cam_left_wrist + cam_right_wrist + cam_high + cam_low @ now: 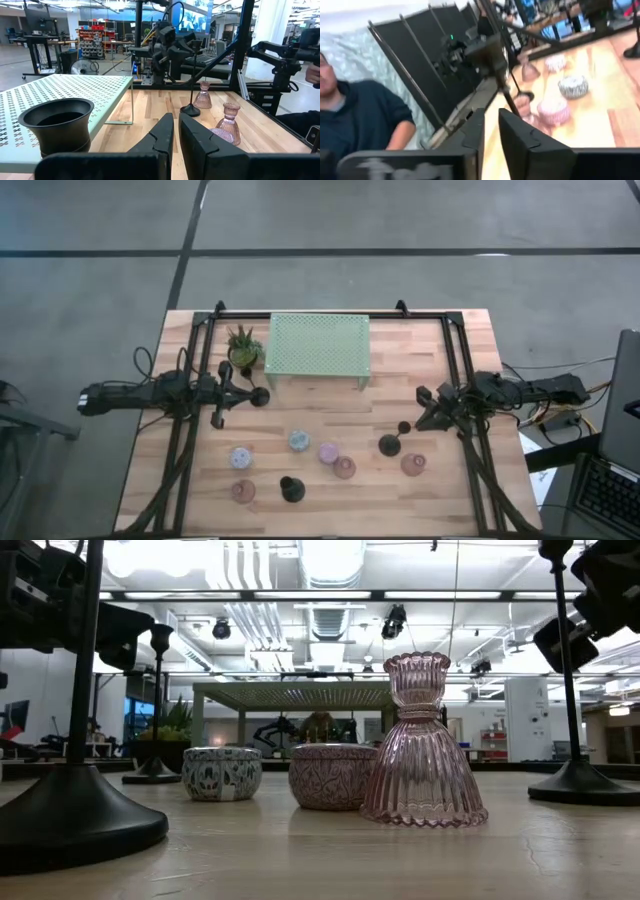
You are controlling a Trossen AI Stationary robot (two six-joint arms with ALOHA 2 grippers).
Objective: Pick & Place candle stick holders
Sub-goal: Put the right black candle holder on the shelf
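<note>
Left wrist view shows the left gripper (176, 125) clenched, its two dark fingers nearly touching with nothing between them, pointing level across the wooden table (150, 107) beside the mint-green shelf (65, 92). From above, the left arm stretches in from the table's left edge and ends just in front of the shelf, right beside a black candlestick. The right arm reaches in from the right edge, and the right gripper (491, 120) hangs near the slim stem of a black candlestick (390, 444) standing upright right of centre; it is nearly closed, and nothing shows in its grasp. A third black candlestick (291, 490) stands near the front edge. The short holders sit scattered between them: a pale blue one (299, 441), a lavender one (240, 457) and pink ones (344, 468). A person in a dark top (360, 120) sits beyond the table.
</note>
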